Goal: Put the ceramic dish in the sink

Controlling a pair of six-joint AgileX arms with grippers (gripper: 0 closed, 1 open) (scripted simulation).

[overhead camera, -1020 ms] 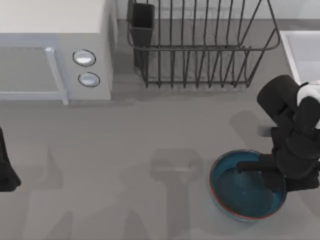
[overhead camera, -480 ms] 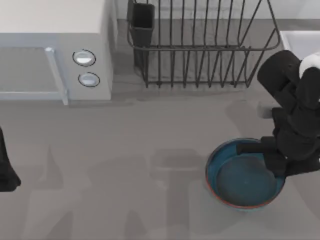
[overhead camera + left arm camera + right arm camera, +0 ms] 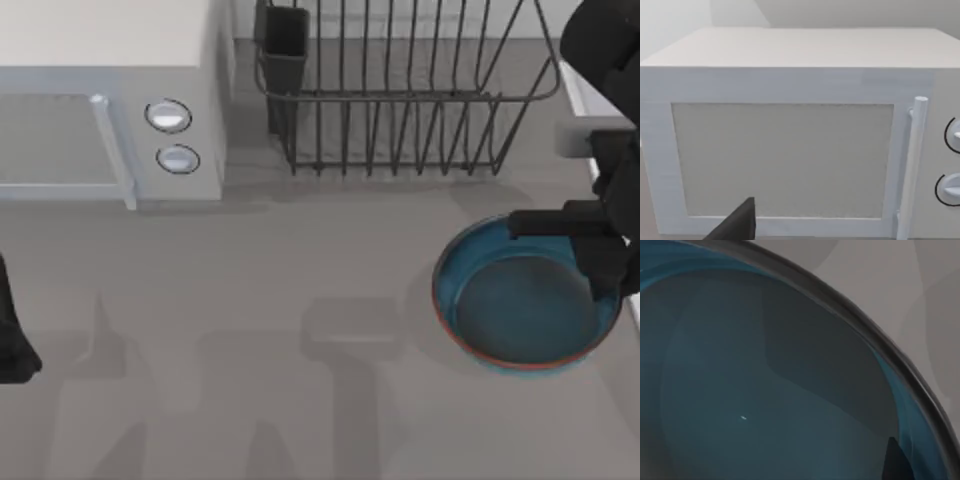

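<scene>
Surface (image 3: 300,260): plain grey, matte, crossed by soft arm shadows. Resting directly on it: white microwave (image 3: 110,100) at back left, door handle and two round knobs facing forward; dark wire dish rack (image 3: 400,90) at back centre, just beside the microwave, with a dark cutlery cup at its left corner. Pale sink (image 3: 578,90) rim at right edge, beside the rack's right end.

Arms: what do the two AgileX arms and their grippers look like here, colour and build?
Both are matte black. The right arm at the top view's right edge is made of chunky rounded segments; its right gripper ends in flat, blocky black fingers. The left arm is a dark, angular shape at the left edge. No cables or markings are visible.
</scene>
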